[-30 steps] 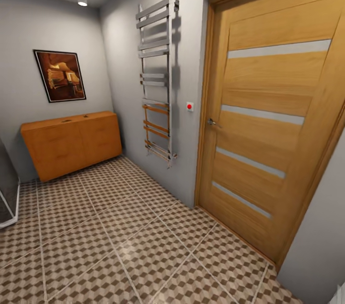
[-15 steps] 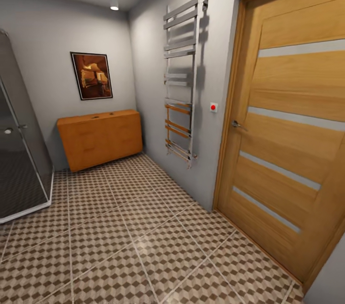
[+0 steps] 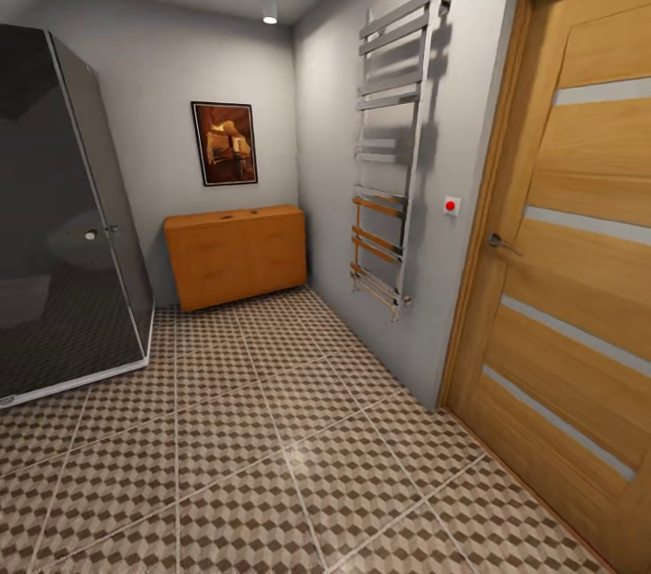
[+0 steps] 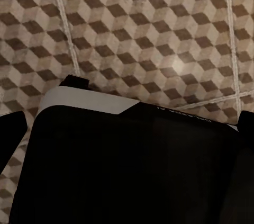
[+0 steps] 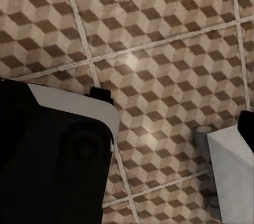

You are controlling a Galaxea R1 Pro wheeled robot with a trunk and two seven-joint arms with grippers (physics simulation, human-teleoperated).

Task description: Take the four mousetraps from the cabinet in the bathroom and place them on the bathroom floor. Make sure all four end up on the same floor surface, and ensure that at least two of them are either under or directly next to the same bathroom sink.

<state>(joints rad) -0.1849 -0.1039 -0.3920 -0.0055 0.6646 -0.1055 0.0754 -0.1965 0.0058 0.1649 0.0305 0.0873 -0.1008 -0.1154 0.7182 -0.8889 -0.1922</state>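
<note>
tiny dark specks atop the cabinet (image 3: 237, 253), too small to identify.

Pretty evenly lit, one ceiling spotlight (image 3: 268, 6) glowing, towel rail (image 3: 391, 145) throwing soft shadows on the wall, faint glare on the bathroom floor (image 3: 298, 447), edges stretched wide-angle

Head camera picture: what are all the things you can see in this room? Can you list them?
cabinet: one, orange-brown, against the far wall
tiny dark things on the cabinet top: too small to tell what they are
bathroom floor: brown, beige and white cube-pattern tiles, all across the bottom
shower cabin: one, dark glass, far left corner
picture: one, dark frame, above the cabinet
towel rail: one, silver, on the right wall
door: one, light wood with pale stripes, closed, right
red button: one, between rail and door
ceiling light: one, white
robot body: black and white casing, above the tiles, wrist views
</note>
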